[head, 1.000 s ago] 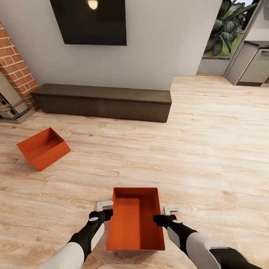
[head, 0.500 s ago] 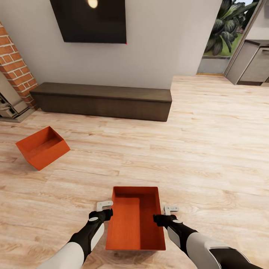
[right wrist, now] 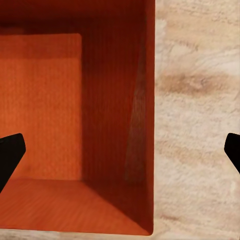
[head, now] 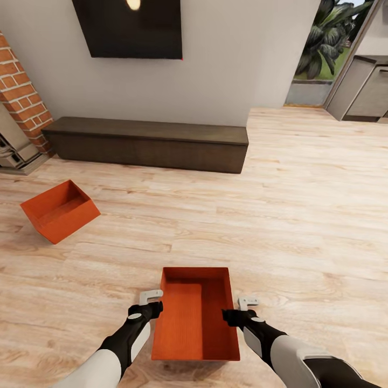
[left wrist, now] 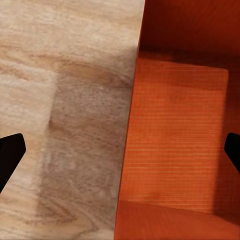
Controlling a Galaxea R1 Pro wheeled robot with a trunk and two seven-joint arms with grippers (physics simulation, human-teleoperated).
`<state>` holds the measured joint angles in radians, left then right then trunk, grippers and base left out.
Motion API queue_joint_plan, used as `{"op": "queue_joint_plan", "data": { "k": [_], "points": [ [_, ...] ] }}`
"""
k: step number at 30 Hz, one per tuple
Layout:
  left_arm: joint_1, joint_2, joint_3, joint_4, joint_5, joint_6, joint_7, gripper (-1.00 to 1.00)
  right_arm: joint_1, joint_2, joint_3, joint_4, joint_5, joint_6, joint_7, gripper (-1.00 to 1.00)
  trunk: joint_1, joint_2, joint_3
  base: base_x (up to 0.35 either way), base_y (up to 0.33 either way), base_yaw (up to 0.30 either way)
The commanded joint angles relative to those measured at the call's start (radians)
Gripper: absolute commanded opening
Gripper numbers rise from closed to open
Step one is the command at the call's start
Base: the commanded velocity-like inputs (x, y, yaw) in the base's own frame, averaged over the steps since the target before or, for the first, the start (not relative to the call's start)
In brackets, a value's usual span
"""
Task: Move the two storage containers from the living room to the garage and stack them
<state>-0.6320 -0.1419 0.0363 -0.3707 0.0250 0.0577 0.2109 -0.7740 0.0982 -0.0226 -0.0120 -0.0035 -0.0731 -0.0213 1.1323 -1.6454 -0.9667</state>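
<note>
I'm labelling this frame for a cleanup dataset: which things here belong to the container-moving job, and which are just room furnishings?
Part of the job:
- orange-red rectangular plastic bin between the arms
- second orange-red plastic bin, tilted, on the light wood plank floor
- left end effector, right end effector, one straddling each long wall of the near bin

Just furnishings:
- long dark wooden bench
- black wall TV
- red brick fireplace

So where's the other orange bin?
In the head view, the second bin sits tilted on the wood floor at far left, near the brick fireplace.
</note>
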Motion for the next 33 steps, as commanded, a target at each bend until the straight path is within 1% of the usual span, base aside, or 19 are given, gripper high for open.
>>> {"op": "queue_joint_plan", "data": {
  "k": [1, 11, 30, 33],
  "points": [
    [0.0, -0.001, 0.004, -0.002, 0.003, 0.005, 0.002, 1.0, -0.001, -0.002, -0.002, 0.001, -0.001, -0.005, 0.0, 1.0, 0.004, -0.008, -0.004, 0.0, 0.0, 0.0],
    [0.0, 0.001, 0.004, 0.001, 0.003, 0.005, 0.004, 1.0, -0.001, 0.0, -0.002, 0.001, 0.004, -0.007, 0.001, 1.0, 0.042, -0.078, -0.035, 0.0, 0.0, 0.0],
    [0.0, 0.004, 0.003, 0.003, 0.001, 0.005, 0.004, 1.0, -0.001, -0.005, -0.002, 0.001, 0.005, -0.002, -0.007, 1.0, 0.115, -0.211, -0.095, 0.0, 0.0, 0.0],
    [0.0, 0.004, 0.002, 0.003, 0.001, 0.006, 0.004, 1.0, -0.001, -0.005, -0.002, 0.001, 0.005, -0.002, -0.009, 1.0, 0.115, -0.211, -0.095, 0.0, 0.0, 0.0]
  ]
}}
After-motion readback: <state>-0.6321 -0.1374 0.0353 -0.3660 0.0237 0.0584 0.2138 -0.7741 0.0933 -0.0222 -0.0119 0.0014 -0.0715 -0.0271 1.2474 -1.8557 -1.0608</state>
